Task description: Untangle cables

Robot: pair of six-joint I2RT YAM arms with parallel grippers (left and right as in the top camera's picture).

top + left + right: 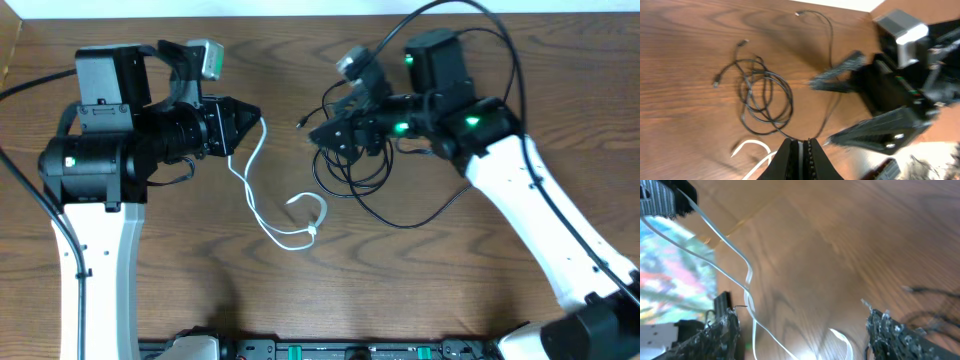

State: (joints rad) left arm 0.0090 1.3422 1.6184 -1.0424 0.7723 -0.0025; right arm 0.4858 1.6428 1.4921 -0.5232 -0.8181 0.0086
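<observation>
Closest to us in the right wrist view, the right hand (800, 330) is spread wide, the white cable showing between its fingers. Just beneath it sit the black cables (767, 95), a loose tangle of loops right of centre in the overhead frame. That makes the right arm plainly the nearer one, and we reckon it must take the white cable from the left hand. A little beyond, the white cable (247, 192) runs lengthwise from upper centre down to a small curl at lower centre. It lies close beside the black loops, but we can't tell if they touch. Farthest off, upper left, the left hand (250, 115) is pressed together and seems to pinch the white cable's top end, its arm reaching in from the left.
</observation>
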